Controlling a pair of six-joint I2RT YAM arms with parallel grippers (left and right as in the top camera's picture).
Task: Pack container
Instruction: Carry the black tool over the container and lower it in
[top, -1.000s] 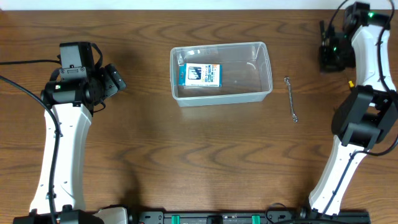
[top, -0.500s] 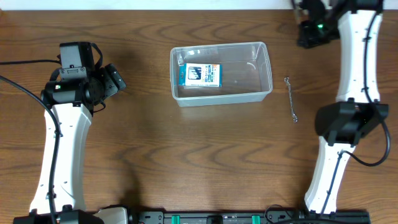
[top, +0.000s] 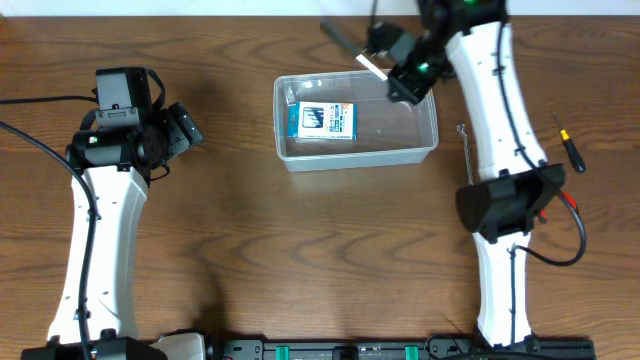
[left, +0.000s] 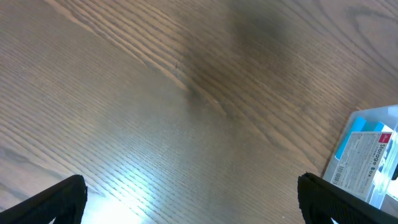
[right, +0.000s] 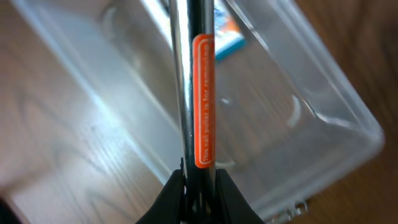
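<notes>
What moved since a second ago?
The right gripper swung left from the far right corner to above the container, shut on a dark rod. The left gripper, container and blue-and-white box stayed put.

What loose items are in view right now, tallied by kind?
container: 1
blue-and-white box, inside the container: 1
metal bar with orange label: 1
wrench, partly hidden by the right arm: 1
screwdriver: 1
red-handled cutters: 1
Total: 6
</notes>
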